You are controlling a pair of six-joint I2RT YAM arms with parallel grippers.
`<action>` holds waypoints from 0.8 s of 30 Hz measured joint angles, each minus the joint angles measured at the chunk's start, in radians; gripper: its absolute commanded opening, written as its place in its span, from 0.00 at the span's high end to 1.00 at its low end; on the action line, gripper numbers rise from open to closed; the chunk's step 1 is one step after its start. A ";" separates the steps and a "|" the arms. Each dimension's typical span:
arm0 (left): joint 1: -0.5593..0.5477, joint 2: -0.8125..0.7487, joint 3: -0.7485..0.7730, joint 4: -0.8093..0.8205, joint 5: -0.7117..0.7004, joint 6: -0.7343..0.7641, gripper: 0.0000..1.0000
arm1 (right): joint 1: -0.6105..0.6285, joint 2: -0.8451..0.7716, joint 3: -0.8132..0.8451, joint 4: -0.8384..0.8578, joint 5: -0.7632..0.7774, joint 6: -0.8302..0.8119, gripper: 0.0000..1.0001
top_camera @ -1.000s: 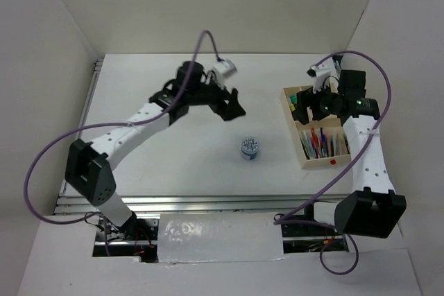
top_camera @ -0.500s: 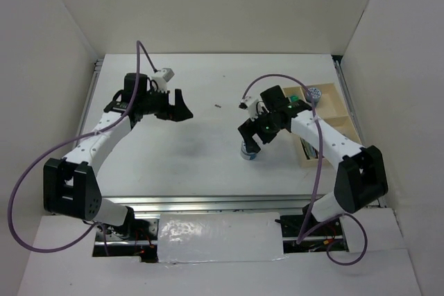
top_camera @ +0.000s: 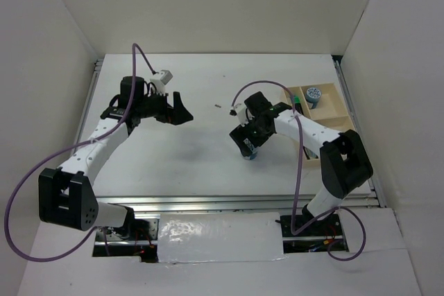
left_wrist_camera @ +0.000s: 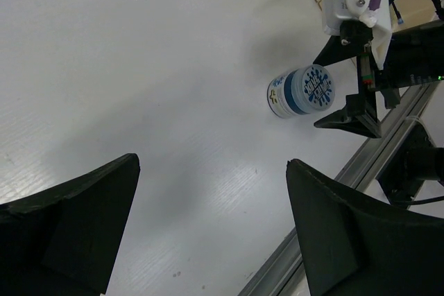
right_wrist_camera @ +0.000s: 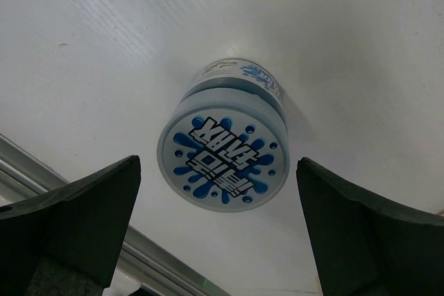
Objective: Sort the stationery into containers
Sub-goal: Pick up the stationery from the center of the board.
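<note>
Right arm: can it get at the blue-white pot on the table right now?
Probably yes. Its fingers stand open above the pot, one on each side, with only bare table around it and nothing in between.

A white table (top_camera: 173,164) lies under both pincers. On it a small dark speck (top_camera: 218,106) sits just ahead of the left pincer (top_camera: 184,107), apart from its tips. A metal rail (top_camera: 208,202) runs along the table's edge on the near side of the right pincer (top_camera: 248,145). White walls (top_camera: 208,5) stand beyond both.
</note>
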 measured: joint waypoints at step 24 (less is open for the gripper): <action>0.023 0.013 0.000 0.019 0.016 -0.011 0.01 | -0.010 0.019 0.013 0.022 0.018 0.010 0.62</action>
